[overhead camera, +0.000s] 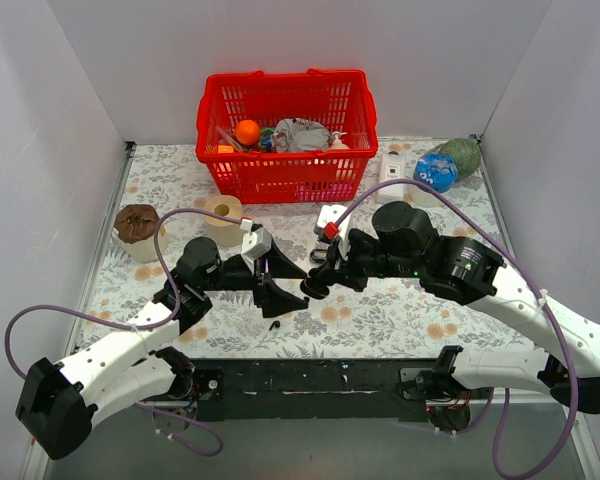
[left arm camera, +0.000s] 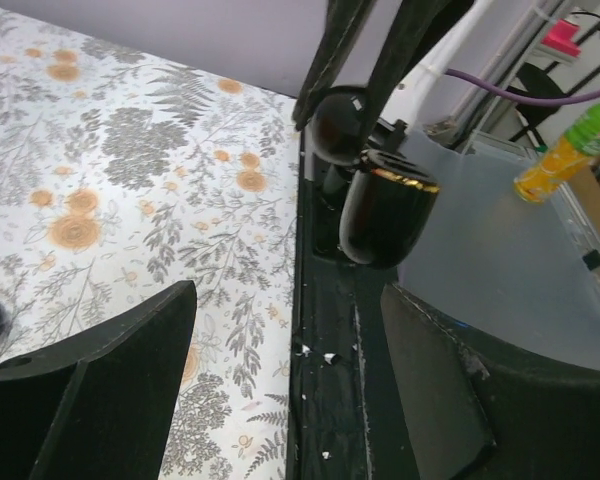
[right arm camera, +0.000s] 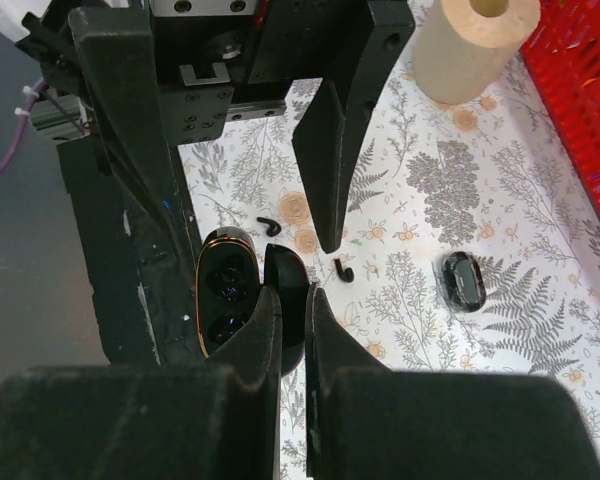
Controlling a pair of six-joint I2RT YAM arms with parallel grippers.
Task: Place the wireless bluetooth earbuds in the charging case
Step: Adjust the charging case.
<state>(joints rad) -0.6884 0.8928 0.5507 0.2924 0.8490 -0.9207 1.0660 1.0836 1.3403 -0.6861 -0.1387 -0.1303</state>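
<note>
My right gripper (right arm camera: 292, 298) is shut on the lid of the open charging case (right arm camera: 225, 295), a glossy black oval with a gold rim and two sockets, and holds it above the table's near edge. It also shows in the left wrist view (left arm camera: 382, 215) and in the top view (overhead camera: 313, 288). Two tiny black earbuds lie on the floral cloth, one (right arm camera: 268, 225) just beyond the case and one (right arm camera: 342, 270) to its right. Both earbuds show in the top view. My left gripper (overhead camera: 280, 280) is open and empty, facing the case, its fingers (right arm camera: 330, 160) spread wide.
A small glossy black oval object (right arm camera: 462, 281) lies on the cloth right of the earbuds. A tan tape roll (overhead camera: 222, 216), a red basket (overhead camera: 285, 135) of items and a brown-topped cup (overhead camera: 137, 230) stand farther back. The black table edge strip (left arm camera: 330, 380) runs under my left gripper.
</note>
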